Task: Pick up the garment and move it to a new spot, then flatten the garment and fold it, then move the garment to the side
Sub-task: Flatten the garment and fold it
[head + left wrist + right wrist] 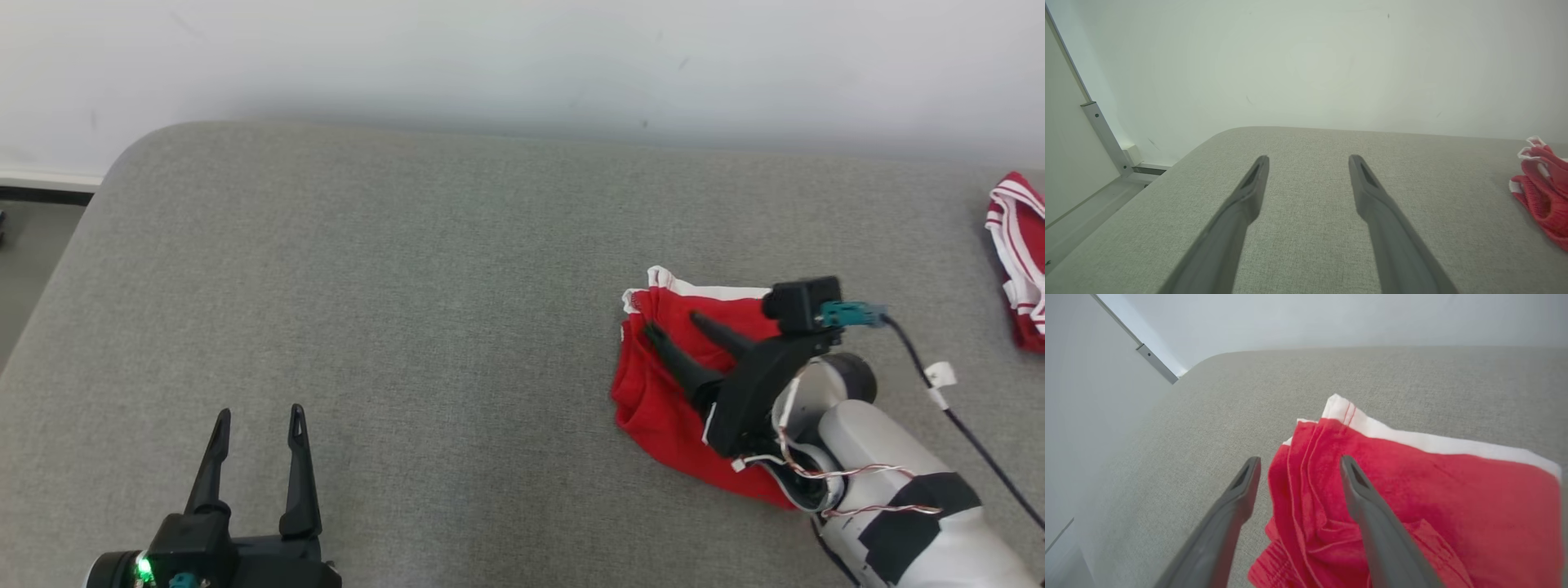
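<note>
Head view, right claw (671, 322) spread wide over red garment (645, 408), left claw (260, 412) wide above grey surface (449, 286)

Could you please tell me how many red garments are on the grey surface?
2. One garment lies under the open right gripper; a second garment sits at the far right edge, cut off, so more may be hidden.
</note>
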Robot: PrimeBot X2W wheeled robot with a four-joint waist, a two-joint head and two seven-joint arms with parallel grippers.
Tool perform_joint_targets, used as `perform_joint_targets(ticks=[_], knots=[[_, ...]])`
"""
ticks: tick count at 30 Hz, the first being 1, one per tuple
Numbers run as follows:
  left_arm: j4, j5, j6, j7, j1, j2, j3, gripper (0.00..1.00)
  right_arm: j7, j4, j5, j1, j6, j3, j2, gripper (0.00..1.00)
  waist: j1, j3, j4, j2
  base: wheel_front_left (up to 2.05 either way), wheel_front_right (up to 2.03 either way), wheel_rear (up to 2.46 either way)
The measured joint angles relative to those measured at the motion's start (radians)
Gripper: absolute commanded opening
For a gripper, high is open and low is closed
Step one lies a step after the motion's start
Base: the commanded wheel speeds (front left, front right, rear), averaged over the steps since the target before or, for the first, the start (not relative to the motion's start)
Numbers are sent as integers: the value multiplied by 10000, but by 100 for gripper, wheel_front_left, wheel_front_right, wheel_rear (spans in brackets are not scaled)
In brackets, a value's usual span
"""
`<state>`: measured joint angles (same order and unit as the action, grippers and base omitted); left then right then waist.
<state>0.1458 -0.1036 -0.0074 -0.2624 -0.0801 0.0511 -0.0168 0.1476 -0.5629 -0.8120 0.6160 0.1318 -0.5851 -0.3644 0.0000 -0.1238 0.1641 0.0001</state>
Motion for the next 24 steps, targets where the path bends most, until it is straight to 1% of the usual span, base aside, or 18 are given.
perform_joint_targets(ticks=[4,7,10,13,18,24], knots=[[-2,58,-17,0,108,2,148,100,-581,853,-50,-225,0,412,-441,100,0,104,-198,0,0,0,0],[-31,102,-54,0,184,0,242,100,-924,1396,-65,-523,0,961,-834,100,0,180,-363,0,0,0,0],[-54,144,-105,0,198,0,286,100,-1168,1766,-46,-864,0,1609,-1241,100,0,228,-511,0,0,0,0],[-84,159,-127,0,210,0,326,100,-1197,1921,-42,-1321,0,2211,-1465,100,0,243,-607,0,0,0,0],[-90,232,-203,0,218,0,324,100,-849,2040,150,-2075,0,2614,-1511,100,0,189,-615,0,0,0,0],[-50,234,-209,0,199,0,226,100,-136,2295,412,-2487,0,2447,-1200,100,0,120,-464,0,0,0,0]])
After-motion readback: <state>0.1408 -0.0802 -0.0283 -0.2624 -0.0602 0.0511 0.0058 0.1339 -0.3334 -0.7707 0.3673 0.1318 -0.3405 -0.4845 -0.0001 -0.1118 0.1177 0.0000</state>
